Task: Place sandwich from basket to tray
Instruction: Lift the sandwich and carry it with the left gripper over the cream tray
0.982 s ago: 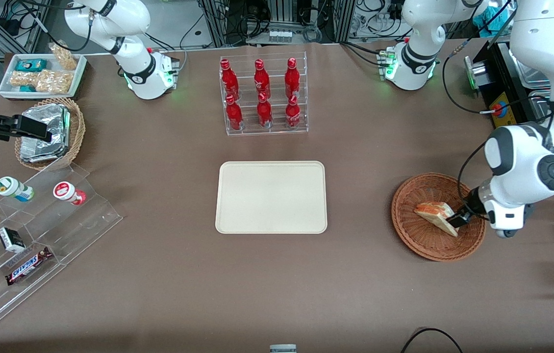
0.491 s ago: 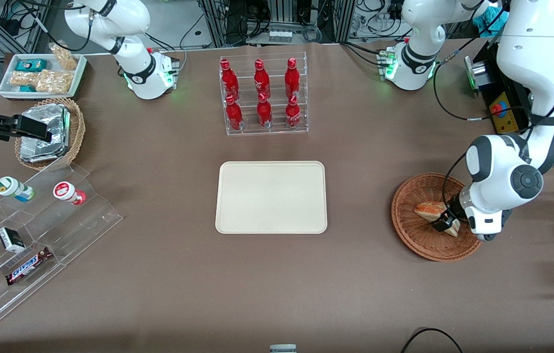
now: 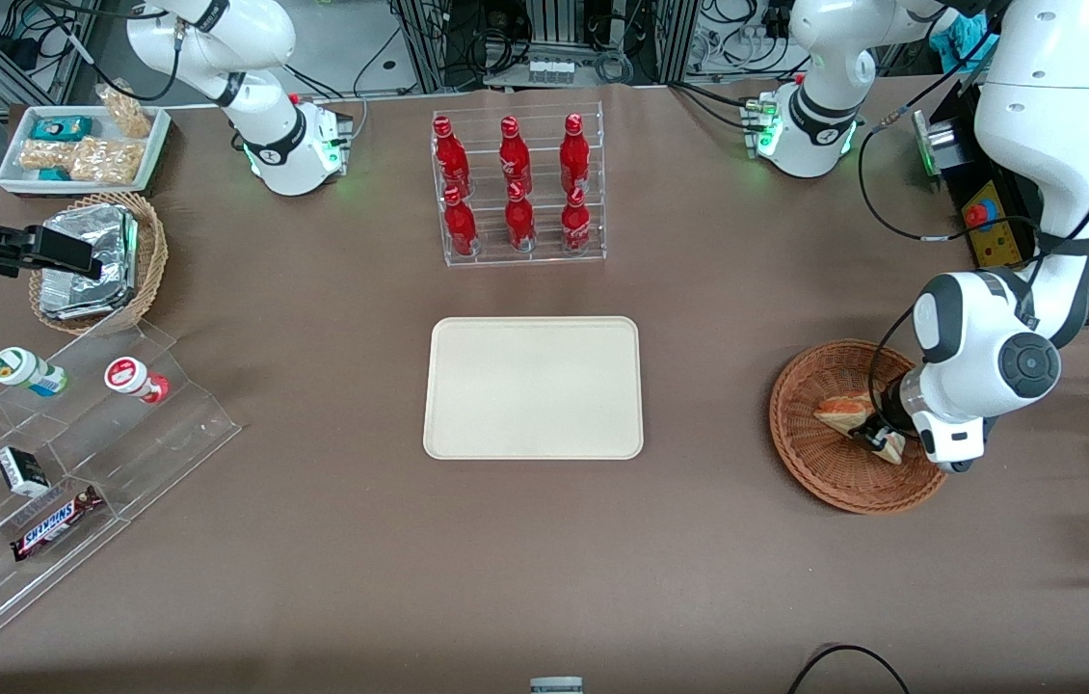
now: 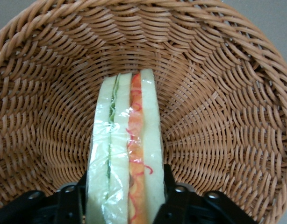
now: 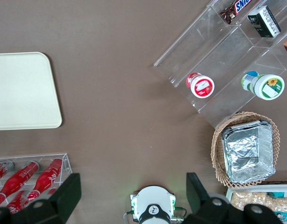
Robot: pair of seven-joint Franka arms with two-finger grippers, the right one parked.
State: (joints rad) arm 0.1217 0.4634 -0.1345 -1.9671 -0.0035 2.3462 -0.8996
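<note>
The sandwich (image 3: pixel 841 411) is a wedge of white bread with orange-red and green filling, wrapped in clear film. It lies in the reddish-brown wicker basket (image 3: pixel 824 474) toward the working arm's end of the table. My left gripper (image 3: pixel 878 440) is down in the basket, at the middle of the sandwich. In the left wrist view the sandwich (image 4: pixel 127 149) stands between the two black fingers (image 4: pixel 71 201), which touch its bread on both sides, with the basket wall (image 4: pixel 218 93) around it. The cream tray (image 3: pixel 533 387) lies bare at the table's middle.
A clear rack of red bottles (image 3: pixel 517 188) stands farther from the front camera than the tray. Toward the parked arm's end are a tan basket with foil packs (image 3: pixel 92 260), a white snack tray (image 3: pixel 82 145) and a clear stepped shelf (image 3: pixel 72 463) with snacks.
My left gripper came down onto the sandwich's middle. Its fingers now sit against both sides of the sandwich, which still lies in the basket.
</note>
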